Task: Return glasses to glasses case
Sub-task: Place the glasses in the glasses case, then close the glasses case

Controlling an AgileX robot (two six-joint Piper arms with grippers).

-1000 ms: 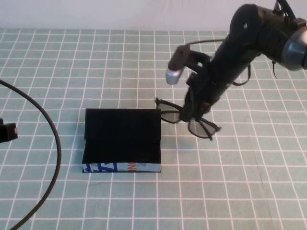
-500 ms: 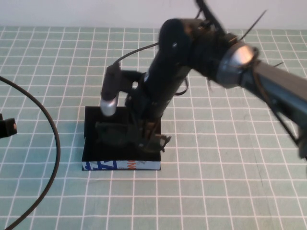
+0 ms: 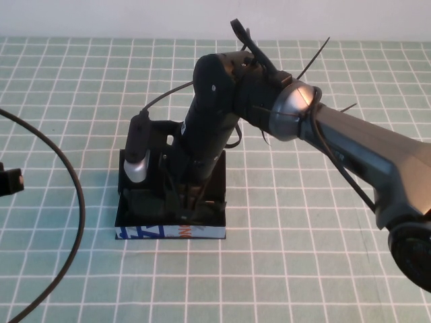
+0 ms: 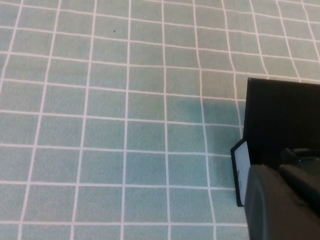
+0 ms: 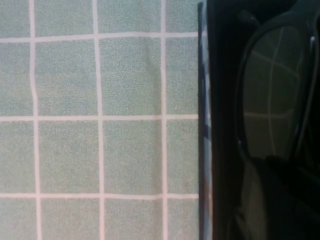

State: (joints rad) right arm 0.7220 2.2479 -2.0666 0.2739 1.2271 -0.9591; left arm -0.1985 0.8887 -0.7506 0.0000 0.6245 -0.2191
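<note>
One arm working: right gripper [image 3: 180,202] now sits low inside the open glasses case [image 3: 128,225], holding the glasses [image 5: 272,107] within its black lining; a second ago they hung right of the case. Placement looks nearly done, release pending. Left gripper [image 3: 10,182] parked at the table's left edge, jaws closed and empty.

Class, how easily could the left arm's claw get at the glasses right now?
Probably not easily. The glasses lie in the case, with the right claw down over them. The left claw sits off the table's left side, just showing at the edge of the high view.
</note>
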